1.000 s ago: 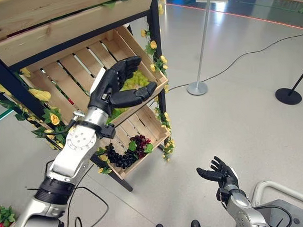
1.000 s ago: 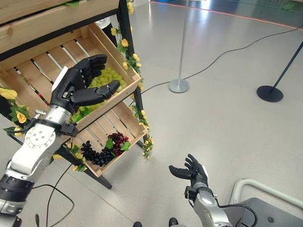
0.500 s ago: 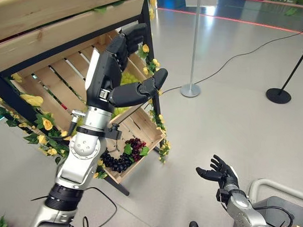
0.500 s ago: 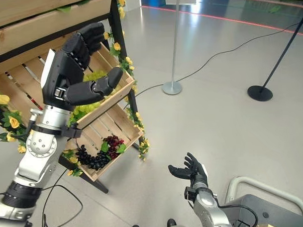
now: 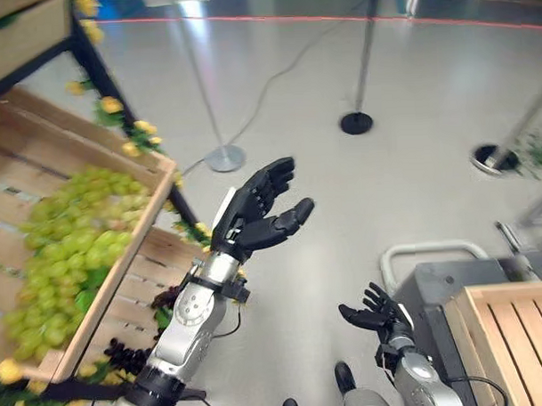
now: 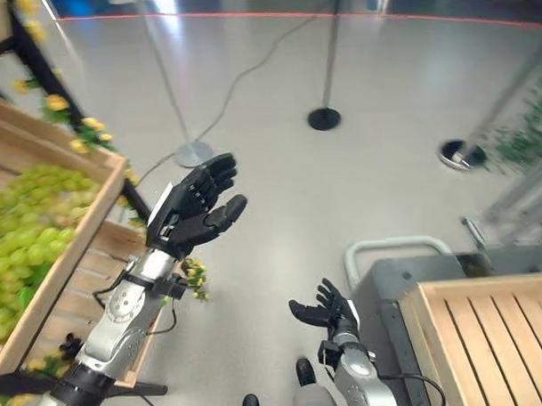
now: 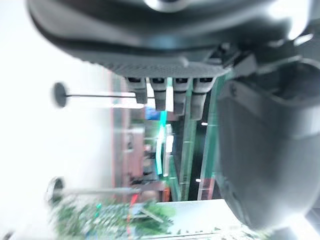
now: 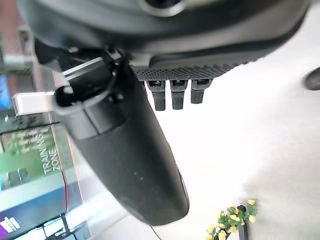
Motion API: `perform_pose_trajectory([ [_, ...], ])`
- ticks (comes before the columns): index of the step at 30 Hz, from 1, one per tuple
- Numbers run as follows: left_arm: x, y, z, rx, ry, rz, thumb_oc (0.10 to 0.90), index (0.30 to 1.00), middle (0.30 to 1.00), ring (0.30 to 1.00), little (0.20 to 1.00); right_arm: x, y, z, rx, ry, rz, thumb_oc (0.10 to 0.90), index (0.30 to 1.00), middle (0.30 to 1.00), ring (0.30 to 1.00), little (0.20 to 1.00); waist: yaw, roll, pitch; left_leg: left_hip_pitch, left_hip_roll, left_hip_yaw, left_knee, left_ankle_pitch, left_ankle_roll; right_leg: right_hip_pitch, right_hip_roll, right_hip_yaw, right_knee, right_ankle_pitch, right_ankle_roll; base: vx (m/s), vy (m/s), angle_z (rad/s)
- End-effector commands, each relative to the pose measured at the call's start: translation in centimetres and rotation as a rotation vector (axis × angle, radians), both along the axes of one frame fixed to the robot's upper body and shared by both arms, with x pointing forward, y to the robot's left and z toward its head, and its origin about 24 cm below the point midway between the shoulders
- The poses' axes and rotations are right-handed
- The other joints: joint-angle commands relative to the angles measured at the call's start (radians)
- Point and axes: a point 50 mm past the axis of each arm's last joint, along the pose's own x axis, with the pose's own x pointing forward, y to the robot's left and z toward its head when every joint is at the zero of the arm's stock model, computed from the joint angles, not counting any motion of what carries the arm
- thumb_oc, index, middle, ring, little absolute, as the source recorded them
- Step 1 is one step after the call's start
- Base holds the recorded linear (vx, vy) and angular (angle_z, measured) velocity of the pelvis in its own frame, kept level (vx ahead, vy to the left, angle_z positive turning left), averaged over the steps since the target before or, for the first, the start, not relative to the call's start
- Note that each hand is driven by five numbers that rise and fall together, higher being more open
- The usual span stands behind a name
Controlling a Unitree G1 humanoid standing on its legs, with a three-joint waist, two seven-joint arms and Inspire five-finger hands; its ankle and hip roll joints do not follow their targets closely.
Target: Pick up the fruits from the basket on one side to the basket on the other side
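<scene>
A heap of green grapes (image 5: 54,246) lies in the upper wooden crate (image 5: 139,248) at the left. Dark grapes (image 5: 125,355) show in the lower crate (image 5: 141,297) beneath it. My left hand (image 5: 258,212) is raised in the air to the right of the crates, fingers straight and spread, holding nothing. My right hand (image 5: 374,311) hangs low over the floor, open and bare as well. Another wooden crate (image 5: 516,337) sits at the lower right on a grey cart (image 5: 426,296).
Yellow flowers (image 5: 116,115) trim the dark frame of the crate stand. Stanchion poles with round bases (image 5: 223,157) (image 5: 355,122) stand on the grey floor behind. A further dark base (image 5: 490,158) and green foliage (image 5: 541,149) sit at the right.
The camera has swung right, bringing the cart and its crate into view. My left hand has drawn back from the green-grape crate and still holds nothing. The right hand keeps its pose.
</scene>
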Motion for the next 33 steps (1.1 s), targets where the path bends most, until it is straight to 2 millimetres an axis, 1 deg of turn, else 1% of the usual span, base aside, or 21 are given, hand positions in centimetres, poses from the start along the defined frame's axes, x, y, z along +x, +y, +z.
perform_pose_trajectory([
  [1,0.0,0.8,2.9,-0.042,-0.191,0.040,0.800,0.900,0.900,0.900,0.900,2.7,0.5,3.2,-0.012,-0.260,0.067,0.800,0.900,0.900,0.900,0.900,0.056,-0.024,-0.066,-0.031,-0.009,-0.120,0.010,0.019,-0.066,0.152,-0.039,-0.020,-0.062,-0.060,0.030,0.00,-0.070,-0.72],
  [2,0.0,0.6,1.3,-0.026,-0.132,0.045,0.800,0.900,0.900,0.900,0.900,2.6,0.4,2.5,-0.019,-0.239,0.072,0.800,0.900,0.900,0.900,0.900,0.060,-0.032,-0.074,-0.041,-0.007,-0.116,0.013,0.022,-0.076,0.180,-0.029,0.007,-0.138,-0.038,0.026,0.00,-0.058,-0.62],
  [3,0.0,0.5,0.2,-0.010,-0.088,0.055,0.800,0.900,0.900,0.900,0.900,2.6,0.4,2.2,-0.020,-0.225,0.083,0.800,0.900,0.900,0.900,0.900,0.063,-0.036,-0.077,-0.044,-0.004,-0.111,0.013,0.024,-0.081,0.188,-0.026,0.013,-0.169,-0.026,0.023,-0.03,-0.057,-0.35],
  [5,-0.2,0.7,-2.4,0.003,0.018,0.087,0.800,0.900,0.900,0.900,0.900,2.6,0.2,1.3,-0.058,-0.192,0.109,0.800,0.900,0.900,0.900,0.900,0.073,-0.037,-0.087,-0.047,0.005,-0.100,0.004,0.027,-0.090,0.188,-0.028,0.001,-0.169,-0.031,0.017,-0.03,-0.031,0.07],
  [6,-0.4,0.9,-3.9,0.013,0.073,0.096,0.800,0.900,0.900,0.900,0.900,2.4,0.0,0.9,-0.075,-0.168,0.118,0.800,0.900,0.900,0.900,0.900,0.074,-0.038,-0.091,-0.047,0.005,-0.103,0.001,0.026,-0.090,0.191,-0.024,0.010,-0.169,-0.035,0.014,0.01,-0.023,0.09],
  [7,-0.8,1.1,-5.5,0.033,0.148,0.107,0.800,0.900,0.900,0.900,0.900,2.0,-0.4,0.2,-0.118,-0.126,0.125,0.800,0.900,0.900,0.900,0.900,0.073,-0.039,-0.096,-0.047,0.005,-0.106,0.001,0.025,-0.089,0.195,-0.021,0.013,-0.169,-0.037,0.012,0.01,-0.019,0.04],
  [8,-1.1,1.2,-6.3,0.036,0.174,0.114,0.800,0.900,0.900,0.900,0.900,1.8,-0.7,-0.1,-0.131,-0.113,0.129,0.800,0.900,0.900,0.900,0.900,0.072,-0.039,-0.097,-0.045,0.005,-0.105,0.002,0.025,-0.089,0.197,-0.022,0.010,-0.169,-0.037,0.011,0.00,0.000,0.00],
  [11,-2.9,1.8,-10.6,0.046,0.374,0.145,0.800,0.900,0.900,0.900,0.900,0.1,-2.1,-2.0,-0.174,-0.023,0.126,0.800,0.900,0.900,0.900,0.900,0.064,-0.038,-0.104,-0.036,0.006,-0.099,0.005,0.017,-0.088,0.203,-0.014,0.018,-0.169,-0.044,0.005,0.01,0.002,-0.02],
  [12,-3.4,1.9,-11.6,0.060,0.420,0.158,0.800,0.900,0.900,0.900,0.900,-0.2,-2.3,-2.3,-0.177,-0.010,0.129,0.800,0.900,0.900,0.900,0.900,0.061,-0.040,-0.105,-0.033,0.006,-0.097,0.006,0.015,-0.088,0.207,-0.013,0.019,-0.169,-0.046,0.005,0.00,0.000,0.00],
  [13,-3.5,1.8,-11.8,0.063,0.430,0.159,0.800,0.900,0.900,0.900,0.900,-0.2,-2.3,-2.3,-0.177,-0.008,0.129,0.800,0.900,0.900,0.900,0.900,0.061,-0.040,-0.104,-0.032,0.006,-0.097,0.006,0.015,-0.087,0.207,-0.013,0.019,-0.169,-0.047,0.005,0.03,0.006,0.02],
  [15,-4.6,2.0,-14.3,0.075,0.549,0.191,0.800,0.900,0.900,0.900,0.900,-0.5,-2.4,-2.7,-0.157,-0.005,0.145,0.800,0.900,0.900,0.900,0.900,0.054,-0.044,-0.107,-0.024,0.006,-0.096,0.010,0.011,-0.086,0.217,-0.012,0.022,-0.169,-0.048,0.003,0.06,0.007,0.00],
  [17,-5.3,2.1,-15.3,0.067,0.599,0.206,0.800,0.900,0.900,0.900,0.900,-0.6,-2.4,-2.8,-0.153,-0.003,0.152,0.800,0.900,0.900,0.900,0.900,0.052,-0.045,-0.107,-0.019,0.006,-0.096,0.010,0.009,-0.085,0.221,-0.014,0.020,-0.169,-0.049,0.003,0.06,0.003,-0.01],
  [18,-6.1,2.1,-16.5,0.044,0.669,0.217,0.800,0.900,0.900,0.900,0.900,-0.8,-2.3,-3.0,-0.158,0.007,0.150,0.800,0.900,0.900,0.900,0.900,0.051,-0.048,-0.109,-0.017,0.005,-0.101,0.011,0.008,-0.084,0.223,-0.014,0.022,-0.169,-0.050,0.004,0.05,0.002,-0.02],
  [22,-8.5,1.7,-19.0,0.038,0.812,0.223,0.800,0.900,0.900,0.900,0.900,-1.6,-2.2,-4.1,-0.207,0.070,0.188,0.800,0.900,0.900,0.900,0.900,0.056,-0.055,-0.110,-0.012,0.003,-0.109,0.010,0.002,-0.081,0.227,-0.014,0.020,-0.169,-0.053,0.006,0.04,-0.004,0.00],
  [23,-8.7,1.6,-19.2,0.040,0.830,0.224,0.800,0.900,0.900,0.900,0.900,-1.7,-2.2,-4.3,-0.208,0.085,0.190,0.800,0.900,0.900,0.900,0.900,0.056,-0.055,-0.110,-0.012,0.002,-0.109,0.010,0.002,-0.081,0.228,-0.014,0.019,-0.169,-0.053,0.006,0.04,0.004,0.01],
  [24,-10.0,1.5,-20.3,0.043,0.908,0.233,0.800,0.900,0.900,0.900,0.900,-2.6,-2.3,-5.1,-0.232,0.148,0.201,0.800,0.900,0.900,0.900,0.900,0.059,-0.057,-0.109,-0.011,0.002,-0.112,0.010,0.000,-0.079,0.230,-0.014,0.018,-0.169,-0.055,0.007,0.00,0.000,0.00],
  [25,-10.1,1.5,-20.4,0.047,0.918,0.233,0.800,0.900,0.900,0.900,0.900,-2.7,-2.3,-5.3,-0.234,0.160,0.204,0.800,0.900,0.900,0.900,0.900,0.059,-0.057,-0.108,-0.011,0.002,-0.112,0.011,0.000,-0.079,0.231,-0.014,0.018,-0.169,-0.055,0.007,0.04,0.004,0.02],
  [26,-11.2,1.5,-21.2,0.076,0.975,0.217,0.800,0.900,0.900,0.900,0.900,-3.6,-2.3,-6.1,-0.240,0.229,0.236,0.800,0.900,0.900,0.900,0.900,0.061,-0.059,-0.104,-0.009,0.002,-0.113,0.011,-0.003,-0.077,0.233,-0.014,0.018,-0.169,-0.056,0.006,0.00,0.000,0.00],
  [27,-11.3,1.5,-21.3,0.079,0.980,0.214,0.800,0.900,0.900,0.900,0.900,-3.6,-2.3,-6.1,-0.243,0.228,0.237,0.800,0.900,0.900,0.900,0.900,0.062,-0.059,-0.103,-0.008,0.002,-0.113,0.011,-0.003,-0.077,0.233,-0.014,0.018,-0.169,-0.056,0.006,0.04,-0.002,0.01],
  [28,-12.3,1.2,-21.9,0.106,1.031,0.182,0.800,0.900,0.900,0.900,0.900,-4.1,-2.0,-6.6,-0.246,0.280,0.287,0.800,0.900,0.900,0.900,0.900,0.065,-0.061,-0.102,-0.007,0.000,-0.115,0.013,-0.006,-0.075,0.236,-0.014,0.018,-0.169,-0.057,0.006,0.03,-0.003,0.00],
  [33,-13.9,1.3,-22.8,0.143,1.128,0.165,0.800,0.900,0.900,0.900,0.900,-4.7,-1.7,-7.2,-0.250,0.341,0.325,0.800,0.900,0.900,0.900,0.900,0.068,-0.064,-0.097,0.003,-0.001,-0.113,0.013,-0.010,-0.071,0.244,-0.016,0.016,-0.169,-0.056,0.007,0.04,-0.007,0.00],
])
